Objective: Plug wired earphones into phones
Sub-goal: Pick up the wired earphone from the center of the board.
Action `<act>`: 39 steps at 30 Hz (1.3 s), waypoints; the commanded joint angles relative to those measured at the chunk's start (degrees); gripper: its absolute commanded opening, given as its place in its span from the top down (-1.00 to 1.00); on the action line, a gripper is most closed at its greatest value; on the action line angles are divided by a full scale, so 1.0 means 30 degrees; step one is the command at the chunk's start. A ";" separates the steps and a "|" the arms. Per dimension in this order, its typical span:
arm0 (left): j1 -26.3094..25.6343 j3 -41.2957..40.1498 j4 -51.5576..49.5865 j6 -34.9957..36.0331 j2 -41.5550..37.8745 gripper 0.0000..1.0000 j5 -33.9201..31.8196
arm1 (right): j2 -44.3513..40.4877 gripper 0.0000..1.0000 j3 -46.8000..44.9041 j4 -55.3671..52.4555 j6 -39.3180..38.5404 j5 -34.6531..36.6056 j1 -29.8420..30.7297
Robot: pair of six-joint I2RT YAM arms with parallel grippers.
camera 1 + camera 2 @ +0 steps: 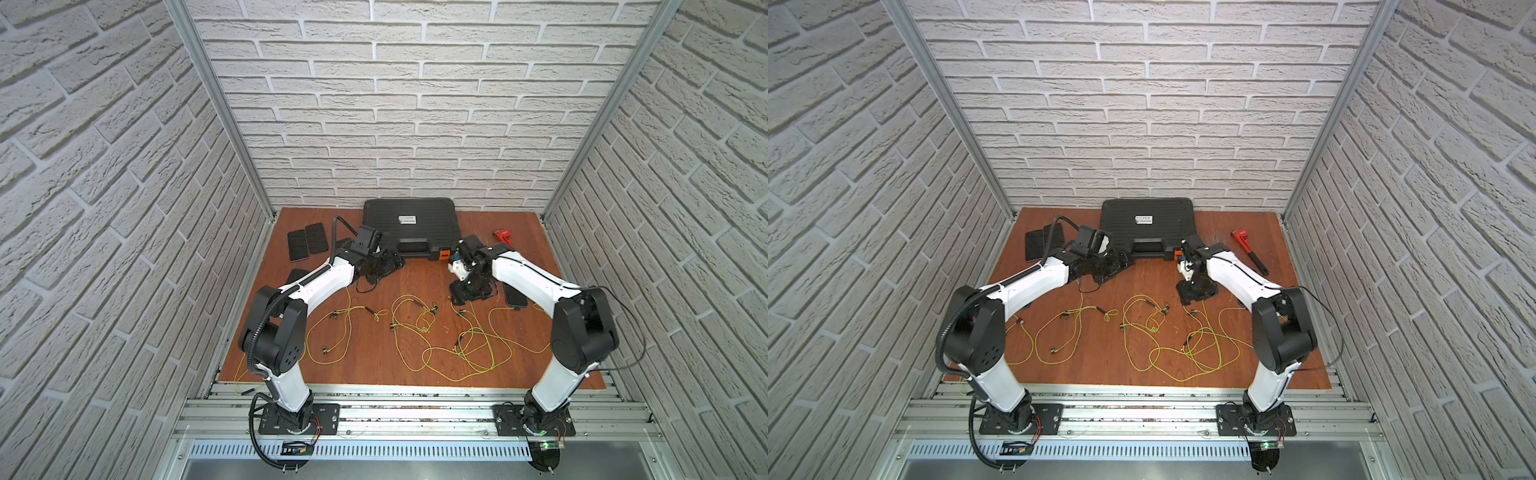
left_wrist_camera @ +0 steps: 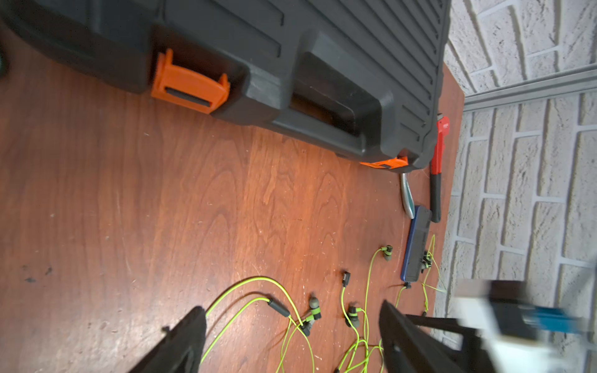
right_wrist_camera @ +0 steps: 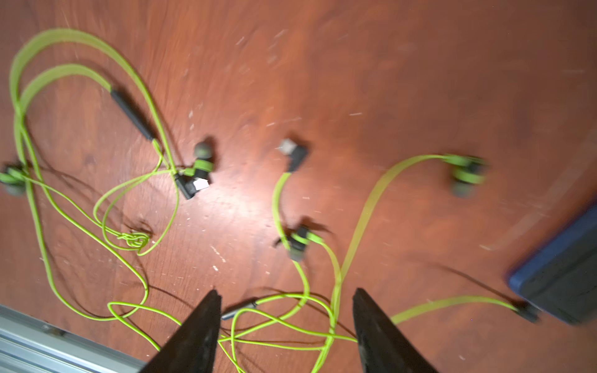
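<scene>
The left gripper (image 2: 290, 306) is wide open at the front left corner of the black case (image 1: 409, 226). It holds nothing and touches no cord. The right gripper (image 3: 287, 291) points down in front of the right corner of the case. Its jaws are clearly apart and it is also empty. Some cords lie on the wooden board (image 1: 415, 282) below it, but they are not gripped.

The wired earphones (image 3: 368, 210) lie in front of the case as thin yellow-green cords in loose, crossing loops. They have dark earbuds with green rings, a dark inline remote (image 3: 132, 113) and an angled plug (image 3: 295, 155).

Two phones (image 1: 298, 245) lie side by side to the left of the case. A third phone (image 1: 296, 274) is half hidden under the left arm. The fourth phone (image 3: 562, 284), which has a blue edge, lies in front of the case to the right. A dark plug touches its end, but it cannot be told if the plug is inserted.
</scene>
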 commanded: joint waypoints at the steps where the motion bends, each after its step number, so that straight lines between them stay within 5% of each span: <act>1: 0.0237 -0.0378 0.0977 -0.0007 -0.1071 -0.65 0.0091 | 0.0880 -0.21 0.0322 0.0509 0.1229 0.0866 0.0428; 17: 0.0645 -0.1641 0.1515 -0.0340 -0.1974 -0.58 -0.0092 | 0.3019 0.28 -0.0084 0.2572 0.2301 0.1850 0.0743; 23: 0.0545 -0.1859 0.2112 -0.0762 -0.1947 -0.49 0.0037 | 0.2247 0.87 -0.0602 0.2790 0.2174 0.2033 0.0803; 31: -0.0526 -0.2109 0.5794 -0.2128 -0.0574 -0.30 0.1645 | -0.0833 0.88 -0.1088 0.2683 0.0274 -0.0159 0.0788; 39: -0.1920 -0.1656 0.8578 -0.4093 0.1720 -0.15 0.3453 | -0.2093 0.88 -0.1376 0.4614 0.1161 -0.3156 0.0974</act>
